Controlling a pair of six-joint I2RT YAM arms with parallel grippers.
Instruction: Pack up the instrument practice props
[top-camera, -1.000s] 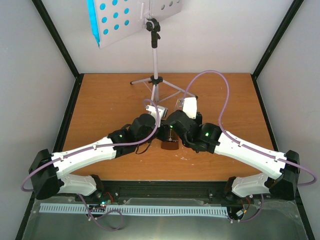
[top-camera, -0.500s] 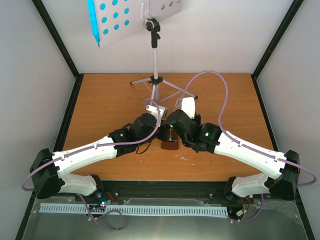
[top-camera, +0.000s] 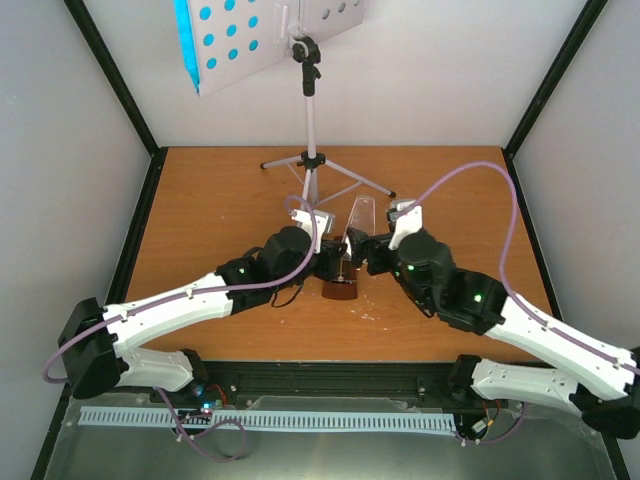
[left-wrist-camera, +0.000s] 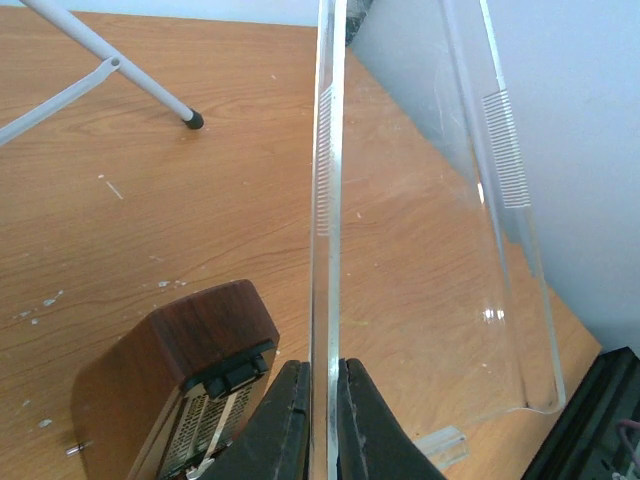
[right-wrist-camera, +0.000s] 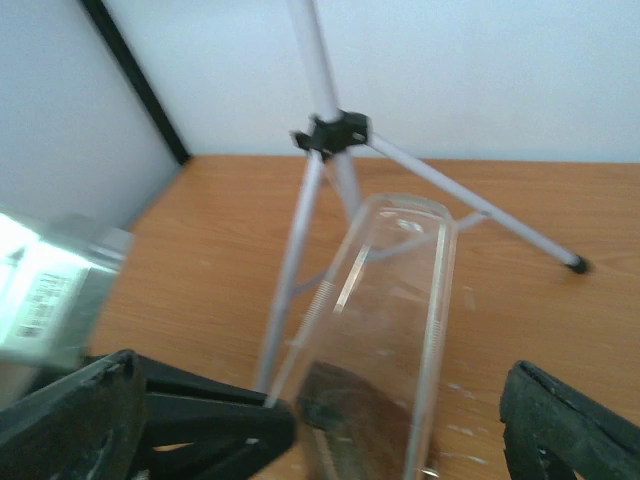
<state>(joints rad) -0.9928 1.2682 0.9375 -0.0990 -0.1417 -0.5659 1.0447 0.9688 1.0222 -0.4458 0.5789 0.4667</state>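
The small brown metronome (top-camera: 340, 288) lies on the table in front of the white tripod music stand (top-camera: 311, 160). Blue paper (top-camera: 183, 30) shows behind the stand's hole-punched desk (top-camera: 240, 45). My left gripper (left-wrist-camera: 322, 400) is shut on one edge of the metronome's clear cover (left-wrist-camera: 430, 200) and holds it tilted just above the wooden body (left-wrist-camera: 190, 365). My right gripper (right-wrist-camera: 320, 430) is open, its fingers (right-wrist-camera: 570, 420) standing wide on either side of the cover (right-wrist-camera: 385, 300) without touching it. From above, the cover (top-camera: 357, 222) rises between both grippers.
The stand's thin legs (left-wrist-camera: 110, 65) spread across the table behind the metronome, one foot (right-wrist-camera: 575, 264) to the right. Black frame posts and white walls close in the table (top-camera: 220, 200) on three sides. The left gripper's black fingers (right-wrist-camera: 200, 425) reach into the right wrist view.
My right gripper has opened, let go of the clear cover and drawn back to the right. The left gripper stays shut on the cover.
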